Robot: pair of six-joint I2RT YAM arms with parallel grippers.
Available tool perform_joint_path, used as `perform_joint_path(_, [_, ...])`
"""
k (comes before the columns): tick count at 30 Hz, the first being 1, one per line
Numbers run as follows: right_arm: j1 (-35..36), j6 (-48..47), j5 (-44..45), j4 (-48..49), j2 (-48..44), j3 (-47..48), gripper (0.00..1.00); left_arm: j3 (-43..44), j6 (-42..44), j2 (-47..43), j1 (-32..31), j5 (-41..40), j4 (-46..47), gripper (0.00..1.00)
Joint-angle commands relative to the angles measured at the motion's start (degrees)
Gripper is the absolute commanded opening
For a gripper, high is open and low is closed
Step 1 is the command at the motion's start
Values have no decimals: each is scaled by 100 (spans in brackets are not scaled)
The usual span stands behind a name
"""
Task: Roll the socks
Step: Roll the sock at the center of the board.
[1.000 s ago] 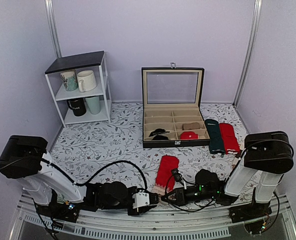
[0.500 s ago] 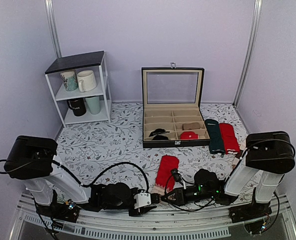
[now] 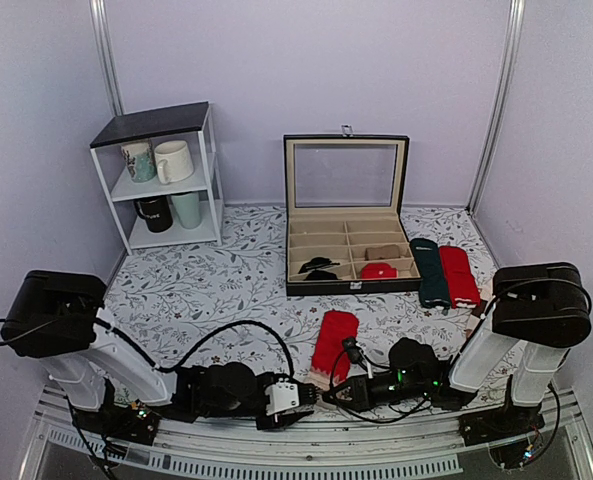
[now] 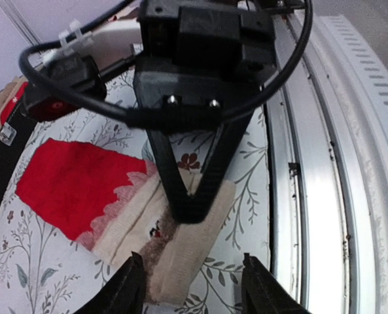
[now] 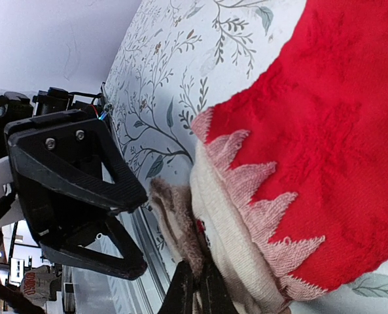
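Observation:
The socks (image 3: 334, 345) lie stacked near the table's front edge, bright red with a beige end (image 4: 180, 245) that bears small dark marks. My right gripper (image 5: 195, 292) is shut on the fuzzy brown-beige edge of that end (image 5: 180, 229). In the left wrist view it shows as a black V (image 4: 192, 206) pressed onto the beige end. My left gripper (image 4: 192, 288) is open. Its fingertips (image 4: 131, 281) stand on either side of the beige end's near tip, not touching it. It faces the right gripper (image 3: 328, 396) head-on, and the left gripper (image 3: 309, 397) sits low at the table edge.
An open compartment box (image 3: 346, 245) stands at the back centre. A dark green sock (image 3: 433, 272) and a plain red sock (image 3: 459, 274) lie to its right. A white shelf with mugs (image 3: 166, 180) stands back left. A metal rail (image 4: 324, 196) runs along the near edge.
My left gripper's jaws have spread a little wider and the left arm has shifted slightly. The right gripper and the socks have stayed in place.

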Motion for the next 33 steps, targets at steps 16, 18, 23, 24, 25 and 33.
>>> perform_joint_path(16, [262,94,-84,-1886,417,-356,0,479,-14,621,214,194,-619,33])
perform_joint_path(18, [262,113,-75,-1887,407,-361,0,502,-91,595,219,310,-765,21])
perform_joint_path(23, [262,105,-66,-1882,407,-366,0,417,-399,556,217,406,-1012,6])
perform_joint_path(24, [262,105,-66,-1885,400,-372,0,405,-478,522,207,418,-1091,0])
perform_joint_path(25, [262,85,-66,-1886,392,-374,0,381,-580,475,195,448,-1163,0])
perform_joint_path(33, [269,-554,225,-2488,-615,-307,16,360,-1873,88,166,1024,-2236,0])
